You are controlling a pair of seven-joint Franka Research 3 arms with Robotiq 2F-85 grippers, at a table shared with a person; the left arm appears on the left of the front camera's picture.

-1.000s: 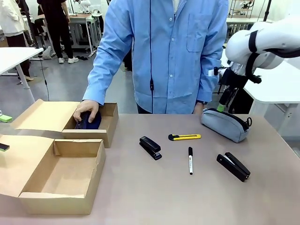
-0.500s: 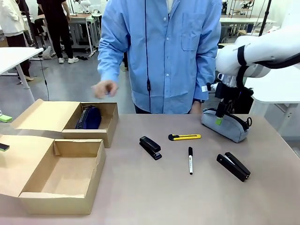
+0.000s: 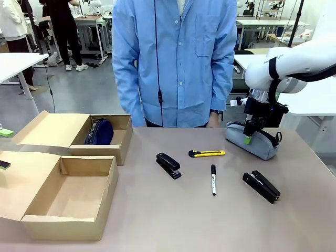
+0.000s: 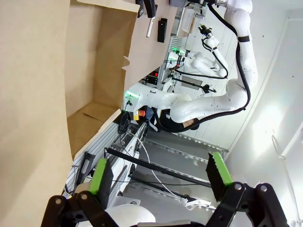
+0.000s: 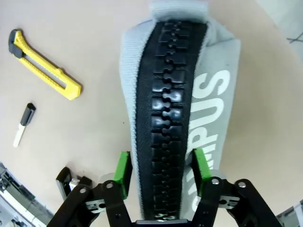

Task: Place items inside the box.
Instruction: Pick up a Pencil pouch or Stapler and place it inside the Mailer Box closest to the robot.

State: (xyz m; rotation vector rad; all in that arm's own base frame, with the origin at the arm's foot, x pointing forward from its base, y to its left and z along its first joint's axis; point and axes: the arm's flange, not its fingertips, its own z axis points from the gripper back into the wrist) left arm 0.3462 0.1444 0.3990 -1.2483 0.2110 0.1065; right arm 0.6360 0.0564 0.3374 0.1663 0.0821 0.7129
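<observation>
Bright, even light from above leaves only short, soft shadows on the tabletop point(image 3: 157, 210) below the right jaws, the grey pencil case point(image 5: 175, 94) between those jaws is sharp, and the wide-angle wrist views bend lines at the edges, with glare whitening the wall point(image 4: 279, 94) beyond the left jaws.

Lab hall, rows of white worktables point(image 3: 16, 62)

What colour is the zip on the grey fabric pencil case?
Black zip along the grey fabric pencil case; shows best in the right wrist view.
</observation>
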